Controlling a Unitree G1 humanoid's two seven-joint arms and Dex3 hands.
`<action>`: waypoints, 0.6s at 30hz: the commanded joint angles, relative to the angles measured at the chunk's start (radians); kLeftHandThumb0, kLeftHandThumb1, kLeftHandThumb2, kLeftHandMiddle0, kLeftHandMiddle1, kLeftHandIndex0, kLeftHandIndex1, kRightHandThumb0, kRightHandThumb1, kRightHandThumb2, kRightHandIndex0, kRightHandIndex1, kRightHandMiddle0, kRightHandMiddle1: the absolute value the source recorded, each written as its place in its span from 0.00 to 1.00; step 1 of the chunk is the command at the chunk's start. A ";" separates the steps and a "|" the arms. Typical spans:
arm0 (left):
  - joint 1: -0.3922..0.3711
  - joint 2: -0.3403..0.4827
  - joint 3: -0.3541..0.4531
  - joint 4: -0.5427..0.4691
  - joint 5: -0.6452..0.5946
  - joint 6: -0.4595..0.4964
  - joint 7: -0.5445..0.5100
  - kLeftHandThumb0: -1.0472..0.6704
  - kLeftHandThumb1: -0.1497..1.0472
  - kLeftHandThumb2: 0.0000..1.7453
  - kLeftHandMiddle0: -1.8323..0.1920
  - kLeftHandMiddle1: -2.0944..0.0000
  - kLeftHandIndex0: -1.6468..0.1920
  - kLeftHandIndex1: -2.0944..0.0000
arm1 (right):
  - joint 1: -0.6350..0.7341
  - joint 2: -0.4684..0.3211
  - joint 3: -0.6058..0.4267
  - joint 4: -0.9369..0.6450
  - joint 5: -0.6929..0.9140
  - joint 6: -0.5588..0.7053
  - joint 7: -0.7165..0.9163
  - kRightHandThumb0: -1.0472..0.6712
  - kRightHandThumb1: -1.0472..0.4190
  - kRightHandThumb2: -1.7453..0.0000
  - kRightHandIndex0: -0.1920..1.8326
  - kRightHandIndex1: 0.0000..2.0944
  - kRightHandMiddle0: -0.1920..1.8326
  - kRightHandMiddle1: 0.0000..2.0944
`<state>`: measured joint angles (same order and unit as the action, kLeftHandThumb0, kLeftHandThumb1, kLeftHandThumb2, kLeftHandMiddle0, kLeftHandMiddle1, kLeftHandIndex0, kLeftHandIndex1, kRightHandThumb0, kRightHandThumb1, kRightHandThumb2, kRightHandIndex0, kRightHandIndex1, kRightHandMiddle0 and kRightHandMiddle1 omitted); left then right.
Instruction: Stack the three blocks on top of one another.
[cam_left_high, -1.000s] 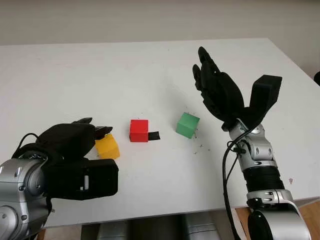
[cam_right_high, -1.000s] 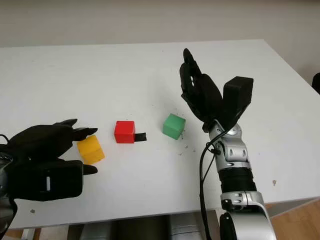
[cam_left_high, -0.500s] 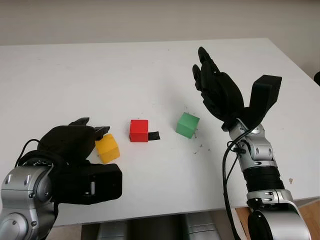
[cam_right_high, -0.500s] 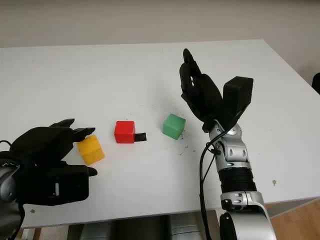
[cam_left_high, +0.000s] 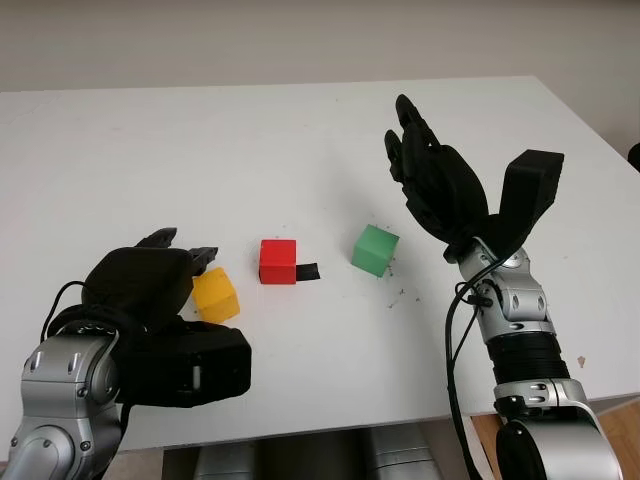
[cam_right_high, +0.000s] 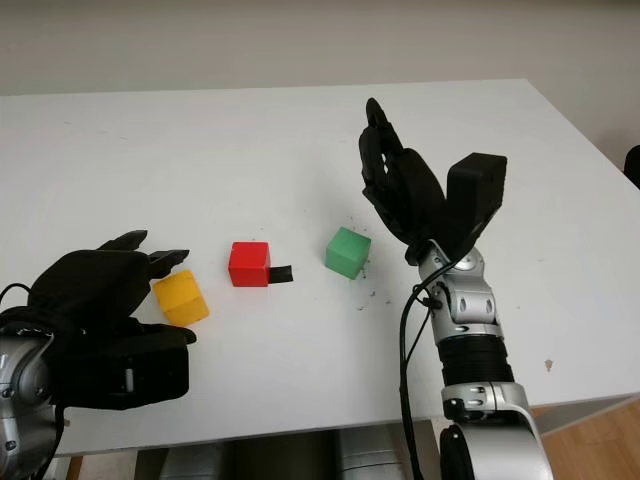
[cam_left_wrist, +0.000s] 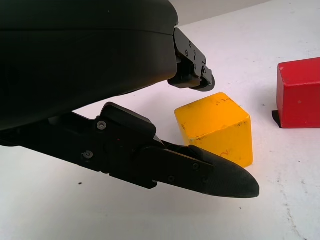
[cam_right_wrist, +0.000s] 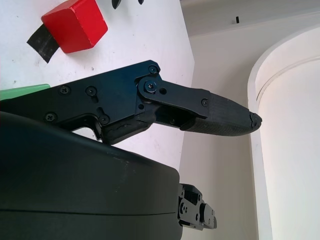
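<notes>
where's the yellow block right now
The yellow block sits on the white table near its front left, just beside the left hand's fingertips, with the red block as its nearest neighbour to the right.

A white table carries a yellow block, a red block beside black tape, and a green block

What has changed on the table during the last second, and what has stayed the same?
The left hand has shifted a little along the near edge, closer around the yellow block, which it does not yet grip and which has barely moved. The red block, the green block and the raised, open right hand stayed as they were.
</notes>
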<state>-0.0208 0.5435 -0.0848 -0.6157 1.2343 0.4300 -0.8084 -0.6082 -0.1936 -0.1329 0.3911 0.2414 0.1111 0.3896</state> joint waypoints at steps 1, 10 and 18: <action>0.001 -0.013 0.015 0.010 0.005 -0.003 0.004 0.11 1.00 0.08 0.86 0.97 0.72 0.94 | -0.007 -0.012 -0.005 -0.010 0.004 -0.001 0.004 0.17 0.00 0.61 0.00 0.00 0.00 0.00; -0.012 -0.013 0.017 0.043 0.019 -0.022 0.000 0.09 1.00 0.09 0.85 0.97 0.68 0.91 | -0.014 -0.018 -0.011 -0.003 0.004 0.001 0.003 0.17 0.00 0.61 0.00 0.00 0.00 0.00; -0.014 -0.025 0.019 0.060 0.021 -0.043 0.037 0.11 1.00 0.10 0.82 0.97 0.88 0.41 | -0.022 -0.023 -0.011 -0.001 0.005 0.004 -0.004 0.17 0.00 0.61 0.00 0.00 0.00 0.00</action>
<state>-0.0235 0.5303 -0.0738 -0.5612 1.2529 0.3877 -0.7786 -0.6092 -0.2074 -0.1369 0.3913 0.2418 0.1112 0.3860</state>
